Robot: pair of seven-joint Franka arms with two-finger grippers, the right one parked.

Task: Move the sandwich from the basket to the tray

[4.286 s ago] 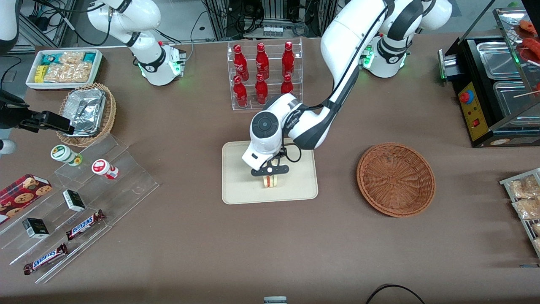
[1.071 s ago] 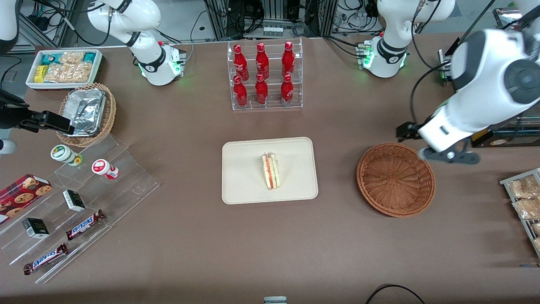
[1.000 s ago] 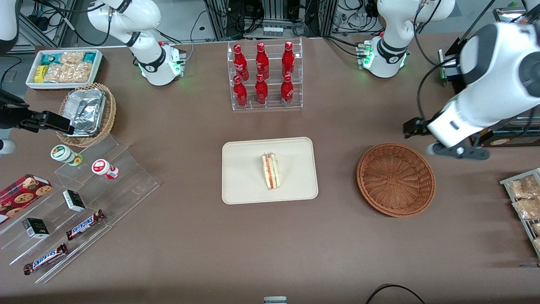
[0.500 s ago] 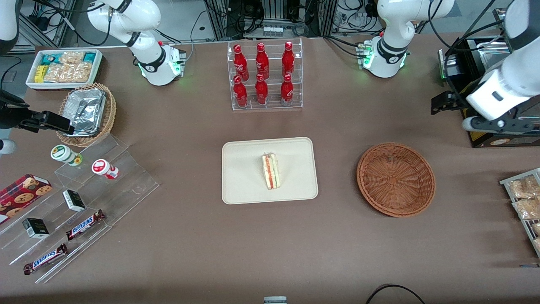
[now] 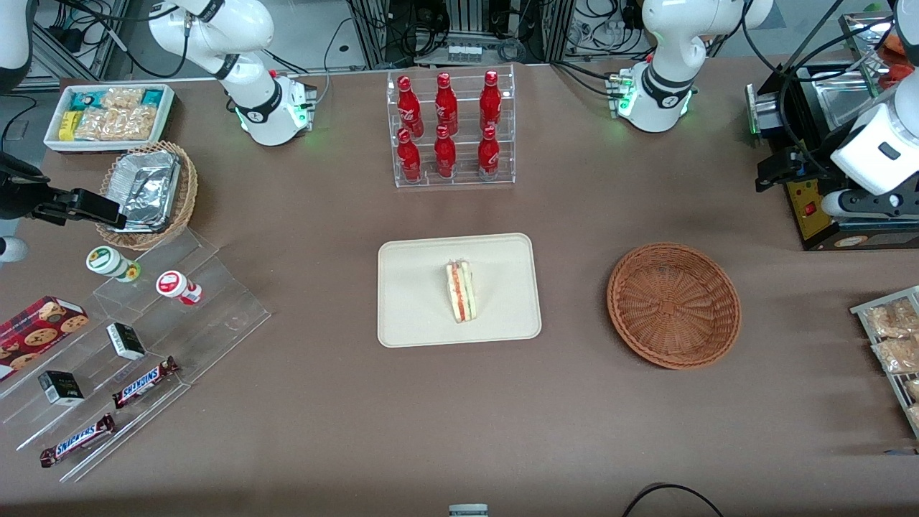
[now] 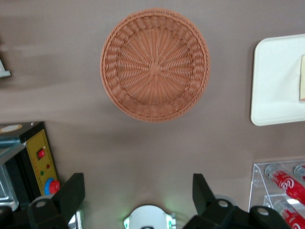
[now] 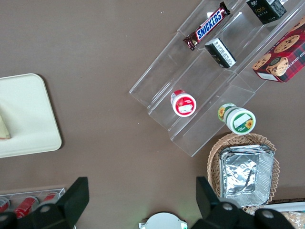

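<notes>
The sandwich point(image 5: 461, 291) lies on the cream tray point(image 5: 416, 316), near its middle, with its striped filling edge facing up. The reddish-brown basket point(image 5: 673, 305) sits beside the tray toward the working arm's end and holds nothing. My gripper point(image 5: 865, 205) hangs high in front of the black machine, farther from the front camera than the basket and well apart from it. In the left wrist view the gripper point(image 6: 138, 195) is open and holds nothing. The same view takes in the basket point(image 6: 155, 64), part of the tray point(image 6: 276, 81) and a sliver of sandwich point(image 6: 302, 78).
A clear rack of red bottles point(image 5: 449, 129) stands farther from the front camera than the tray. The black machine point(image 5: 811, 179) and racks of snack packets point(image 5: 890, 337) are at the working arm's end. A tan basket of foil trays point(image 5: 147, 190) and acrylic steps point(image 5: 143, 337) are at the parked arm's end.
The gripper let go of the sandwich on the tray. It then rose and swung over the basket's rim to the black machine. The sandwich and basket have not moved.
</notes>
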